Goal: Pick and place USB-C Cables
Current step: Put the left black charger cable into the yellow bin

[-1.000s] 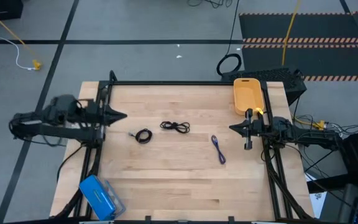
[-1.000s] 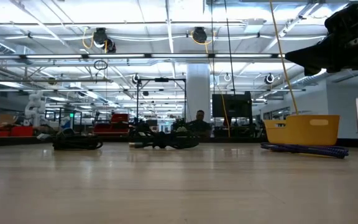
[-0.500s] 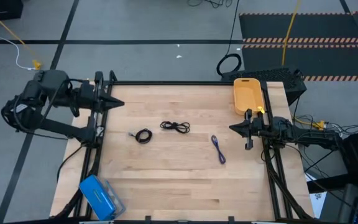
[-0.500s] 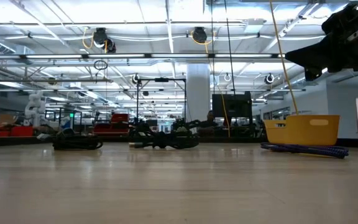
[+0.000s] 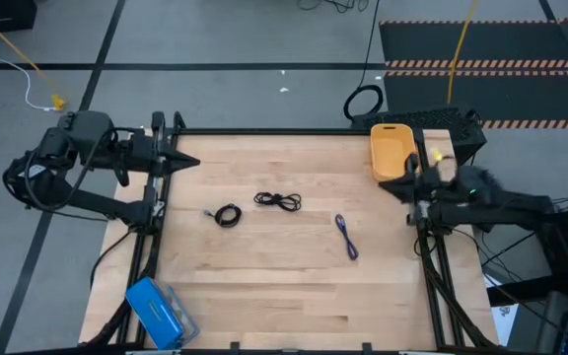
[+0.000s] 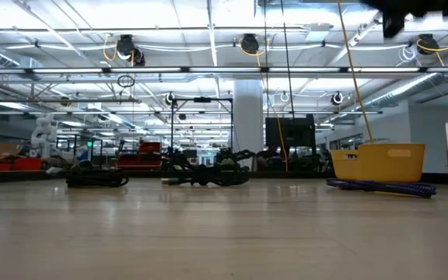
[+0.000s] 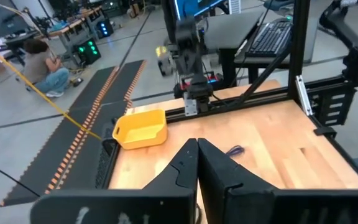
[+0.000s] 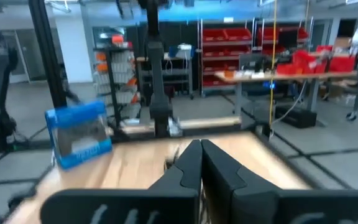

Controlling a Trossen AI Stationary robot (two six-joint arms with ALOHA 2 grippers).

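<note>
Wooden table [image 5: 284, 286] bearing 3 USB-C Cables [image 5: 277, 201]; my left gripper [image 5: 191, 161] and right gripper [image 5: 385, 185] hover at opposite edges, fingers together.

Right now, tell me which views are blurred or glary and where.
High view: the right arm's claw is motion-smeared; the cables stay crisp. Right wrist view: the whole picture is smeared, including the blue box. Low view: bright ceiling lights, and the yellow bin reads clearly. Left wrist view: sharp except for the smeared other arm at top centre.
</note>
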